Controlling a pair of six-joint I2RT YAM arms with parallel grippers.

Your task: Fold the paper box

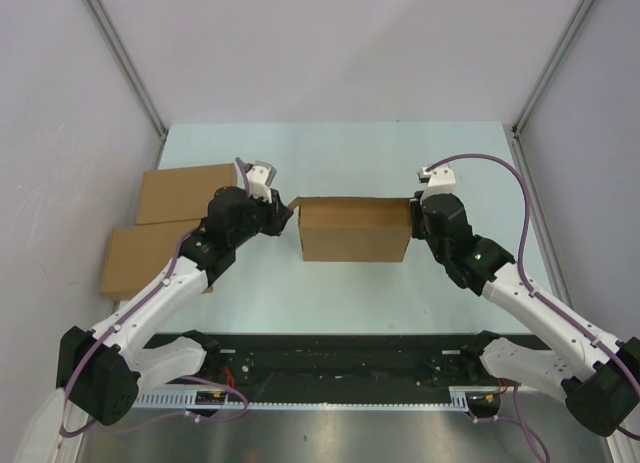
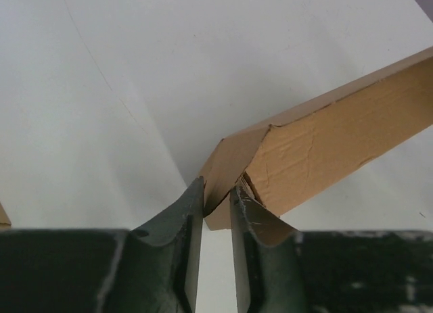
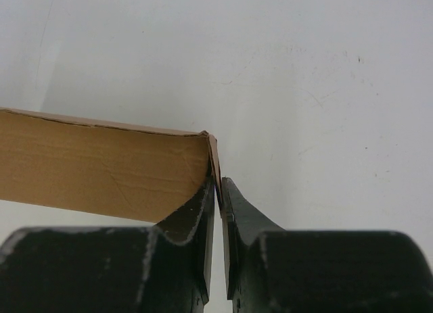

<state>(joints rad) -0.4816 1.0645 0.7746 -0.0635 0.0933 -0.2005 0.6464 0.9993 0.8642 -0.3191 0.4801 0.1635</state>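
The paper box stands in the middle of the pale counter, between the two arms. It is partly formed: a long brown front wall faces the arms, and its top is open.

The left gripper is at the box's left end. In the left wrist view its fingers are drawn in close, leaving only a narrow gap. They are closing around a bent corner flap that folds off the end of the long wall, and the cardboard touches both fingertips.

The right gripper is at the box's right end. Its wrist view shows the jaws almost together, clamping the thin edge of the end wall where it meets the long side at the corner.

At the counter's left side, well apart from the box, lie two flat cardboard boxes, the nearer one overlapped by the left arm.
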